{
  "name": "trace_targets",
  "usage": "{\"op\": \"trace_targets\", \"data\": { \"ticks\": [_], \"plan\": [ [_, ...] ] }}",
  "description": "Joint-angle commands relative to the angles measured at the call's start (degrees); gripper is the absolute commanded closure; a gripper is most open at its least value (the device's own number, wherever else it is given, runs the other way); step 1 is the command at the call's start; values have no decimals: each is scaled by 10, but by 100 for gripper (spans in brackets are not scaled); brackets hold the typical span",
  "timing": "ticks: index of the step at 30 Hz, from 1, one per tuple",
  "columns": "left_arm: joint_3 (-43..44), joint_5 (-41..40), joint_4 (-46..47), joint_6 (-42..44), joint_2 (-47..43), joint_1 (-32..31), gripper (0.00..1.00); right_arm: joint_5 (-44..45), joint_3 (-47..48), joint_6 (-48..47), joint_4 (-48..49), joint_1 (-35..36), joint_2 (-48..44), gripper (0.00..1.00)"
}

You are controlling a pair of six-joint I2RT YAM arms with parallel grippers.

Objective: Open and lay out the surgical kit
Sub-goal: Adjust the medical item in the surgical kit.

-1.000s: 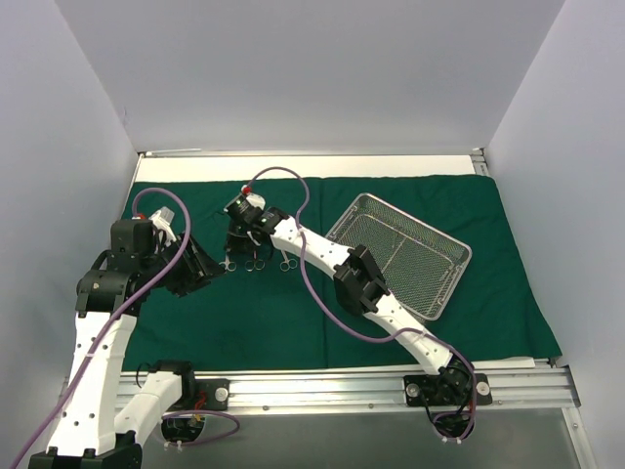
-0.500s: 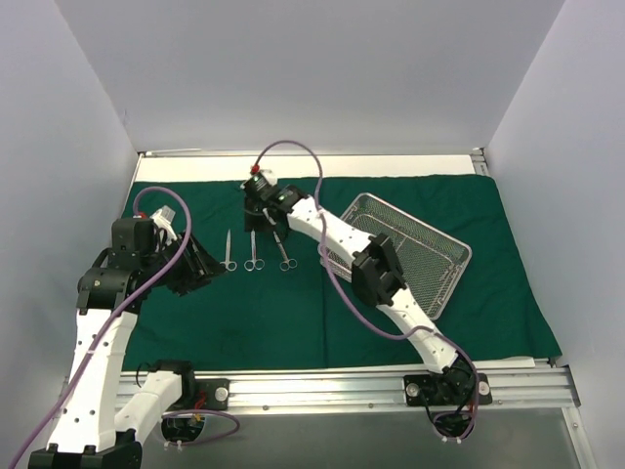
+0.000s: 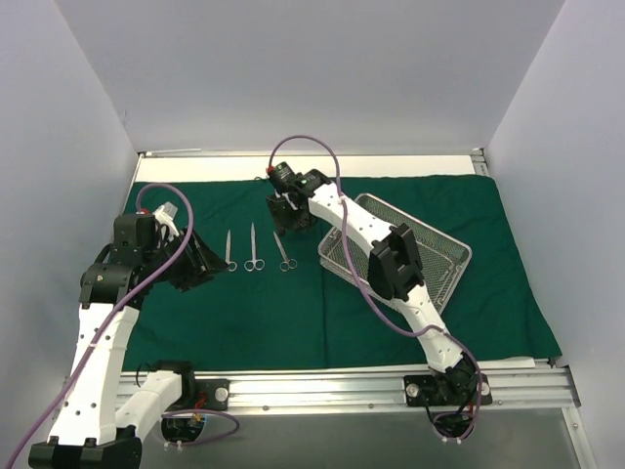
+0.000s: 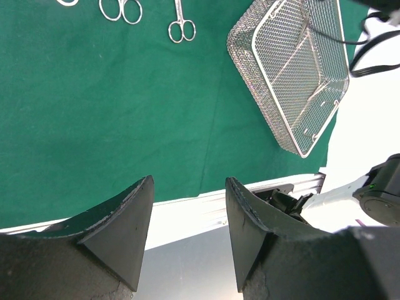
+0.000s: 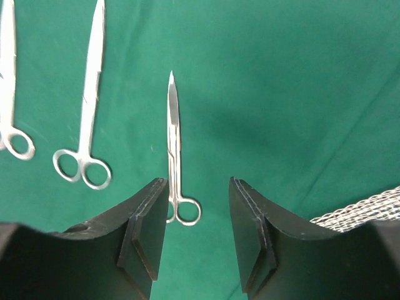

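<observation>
no readable text, no labels, no numbers — nothing legible anywhere

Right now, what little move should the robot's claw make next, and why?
My guess is that it should lower the right claw onto the third scissors to grasp them. The claw is open and empty above the third scissors, which lie flat on the green cloth beside two other scissors. I can see that the mesh tray is empty.

leftmost scissors (image 5: 7,75) cropped at frame's left edge, mesh tray (image 5: 369,209) mostly out of right-wrist view
</observation>
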Motion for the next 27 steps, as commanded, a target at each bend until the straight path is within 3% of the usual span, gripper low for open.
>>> {"op": "trace_targets", "data": {
  "ticks": [1, 16, 27],
  "plan": [
    [4, 16, 29, -4, 0, 4, 42, -12, -1, -34, -29, 11, -12, 56],
    [1, 22, 38, -3, 8, 5, 42, -10, 23, -33, -29, 37, 31, 62],
    [4, 23, 37, -1, 10, 5, 42, 45, 42, -42, -9, 39, 63, 71]
  ]
}}
